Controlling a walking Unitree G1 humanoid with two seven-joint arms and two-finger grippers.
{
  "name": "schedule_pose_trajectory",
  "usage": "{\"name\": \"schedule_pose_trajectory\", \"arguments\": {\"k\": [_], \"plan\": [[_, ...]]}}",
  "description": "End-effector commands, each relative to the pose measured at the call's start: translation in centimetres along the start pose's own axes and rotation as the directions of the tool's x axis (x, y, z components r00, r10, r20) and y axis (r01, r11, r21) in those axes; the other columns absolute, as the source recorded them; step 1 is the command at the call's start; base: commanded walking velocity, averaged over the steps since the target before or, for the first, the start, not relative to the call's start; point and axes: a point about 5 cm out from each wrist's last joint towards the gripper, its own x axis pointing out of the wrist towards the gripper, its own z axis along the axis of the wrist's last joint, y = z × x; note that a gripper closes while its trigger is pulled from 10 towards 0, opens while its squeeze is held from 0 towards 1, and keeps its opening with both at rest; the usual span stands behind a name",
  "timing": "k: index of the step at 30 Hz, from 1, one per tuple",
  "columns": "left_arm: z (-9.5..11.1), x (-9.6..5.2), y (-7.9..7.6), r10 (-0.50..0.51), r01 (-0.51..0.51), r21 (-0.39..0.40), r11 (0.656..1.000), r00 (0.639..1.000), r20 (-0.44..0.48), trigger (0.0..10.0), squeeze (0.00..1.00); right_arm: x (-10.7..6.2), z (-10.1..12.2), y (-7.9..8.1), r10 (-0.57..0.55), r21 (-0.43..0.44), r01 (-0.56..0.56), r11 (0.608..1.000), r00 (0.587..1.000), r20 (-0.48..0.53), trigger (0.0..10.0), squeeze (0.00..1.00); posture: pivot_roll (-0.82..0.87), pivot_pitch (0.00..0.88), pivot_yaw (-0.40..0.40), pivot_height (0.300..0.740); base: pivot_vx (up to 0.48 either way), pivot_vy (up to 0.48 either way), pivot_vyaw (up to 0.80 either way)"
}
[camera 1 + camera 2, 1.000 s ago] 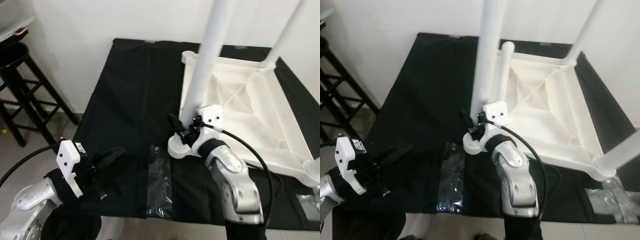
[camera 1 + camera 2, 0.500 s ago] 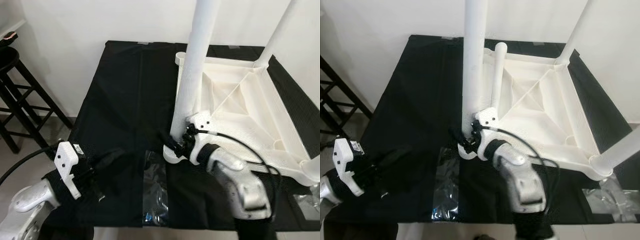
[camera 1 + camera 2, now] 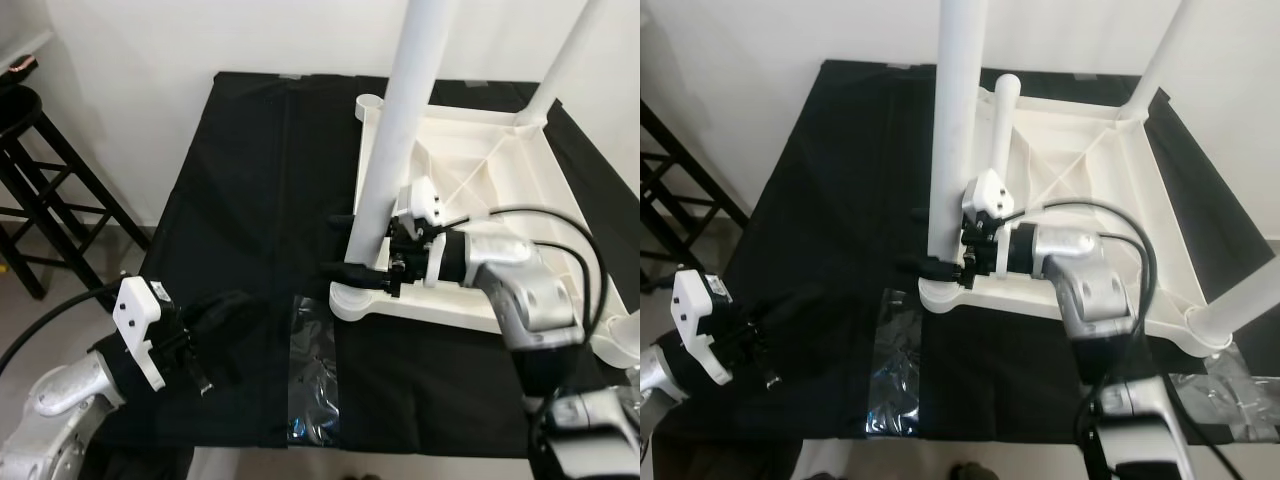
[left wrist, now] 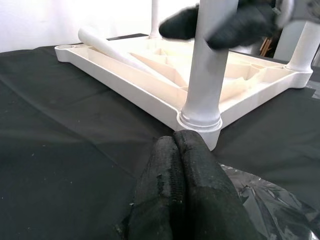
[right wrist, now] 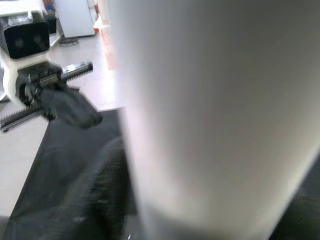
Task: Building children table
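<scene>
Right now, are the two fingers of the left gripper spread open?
No. In the left wrist view the left gripper has its two black fingers pressed together, just short of the table leg.

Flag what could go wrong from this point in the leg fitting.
The right tool grips the upright white leg low, just above its corner socket; the tall leg could lean and bind. The upturned tabletop may slide on the black cloth, since the left tool, shut, rests apart on the cloth. A loose leg lying inside could roll.
</scene>
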Motion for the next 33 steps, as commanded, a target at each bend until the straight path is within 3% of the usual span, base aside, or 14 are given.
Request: {"name": "schedule_pose_trajectory", "arguments": {"k": [1,8,14,19,20,21,22,23,24,25,27,28,32,33], "plan": [[-0.4,0.0,-0.1,-0.006,0.006,-0.003,1.000,1.000,-0.015,10.0,0.00,0.3,-0.1,-0.6,0.052,0.018,-0.053,0.998,0.998,0.027,0.1,0.00,0.11,0.117,-0.036,0.740,0.000,0.000,0.00],[-0.4,0.1,-0.3,-0.006,0.006,-0.005,1.000,1.000,-0.011,10.0,0.00,-0.1,0.1,-1.9,0.080,0.053,-0.083,0.995,0.996,0.043,0.0,0.00,0.11,0.121,-0.045,0.740,0.000,0.000,0.00],[-0.2,0.1,-0.4,-0.006,0.006,-0.007,1.000,1.000,0.000,10.0,0.00,-0.9,-1.2,-0.6,0.118,0.041,-0.119,0.992,0.993,0.022,0.0,0.00,0.09,0.133,-0.046,0.740,0.000,0.000,0.00],[0.0,0.0,-0.5,-0.006,0.006,-0.007,1.000,1.000,0.004,10.0,0.00,0.7,-3.7,1.5,-0.080,0.071,0.081,0.994,0.997,-0.015,0.0,0.00,0.08,0.146,-0.060,0.740,0.000,0.000,0.00],[0.0,-0.1,-0.4,-0.005,0.005,-0.006,1.000,1.000,0.005,10.0,0.00,2.3,-5.1,2.6,-0.219,0.106,0.221,0.969,0.975,-0.035,0.0,0.00,0.07,0.152,-0.057,0.740,0.000,0.000,0.00],[0.1,-0.2,-0.3,-0.003,0.003,-0.006,1.000,1.000,0.005,10.0,0.00,4.1,-6.7,3.9,-0.443,0.187,0.446,0.875,0.895,-0.060,0.0,0.00,0.06,0.157,-0.046,0.740,0.000,0.000,0.00],[0.1,-0.2,-0.3,-0.003,0.003,-0.006,1.000,1.000,0.005,10.0,0.00,4.1,-6.7,3.9,-0.443,0.187,0.446,0.875,0.895,-0.060,0.0,0.00,0.06,0.157,-0.046,0.740,0.000,0.000,0.00],[0.1,-0.3,-0.2,-0.002,0.002,-0.006,1.000,1.000,0.005,10.0,0.00,4.9,-7.7,4.8,-0.582,0.241,0.587,0.773,0.807,-0.100,0.0,0.00,0.06,0.157,-0.046,0.740,0.000,0.000,0.00],[0.1,-0.3,-0.2,-0.002,0.002,-0.006,1.000,1.000,0.005,10.0,0.00,4.9,-7.7,4.8,-0.582,0.241,0.587,0.773,0.807,-0.100,0.0,0.00,0.06,0.157,-0.046,0.740,0.000,0.000,0.00],[0.1,-0.3,-0.1,-0.004,0.004,-0.007,1.000,1.000,0.004,10.0,0.00,5.9,-8.2,6.1,-0.627,0.265,0.634,0.727,0.769,-0.121,0.0,0.00,0.05,0.154,-0.034,0.740,0.000,0.000,0.00],[0.1,-0.3,-0.1,-0.006,0.006,-0.007,1.000,1.000,0.002,10.0,0.00,6.7,-7.9,6.7,-0.616,0.225,0.624,0.749,0.780,-0.110,0.0,0.00,0.05,0.151,-0.032,0.740,0.000,0.000,0.00],[0.0,-0.2,0.0,-0.009,0.009,-0.008,1.000,1.000,0.001,10.0,0.00,7.0,-7.8,6.8,-0.587,0.219,0.593,0.774,0.803,-0.103,0.0,0.00,0.04,0.141,-0.033,0.740,0.000,0.000,0.00],[-0.1,0.1,0.0,-0.011,0.011,-0.005,1.000,1.000,0.001,10.0,0.00,6.9,-8.0,6.3,-0.557,0.222,0.568,0.793,0.823,-0.116,0.0,0.00,0.05,0.133,-0.055,0.740,0.000,0.000,0.00],[-0.1,0.1,0.0,-0.001,0.001,0.000,1.000,1.000,0.003,10.0,0.00,7.0,-8.0,6.3,-0.549,0.204,0.564,0.800,0.826,-0.130,3.6,0.00,0.05,0.131,-0.055,0.740,0.000,0.000,0.00]]}}
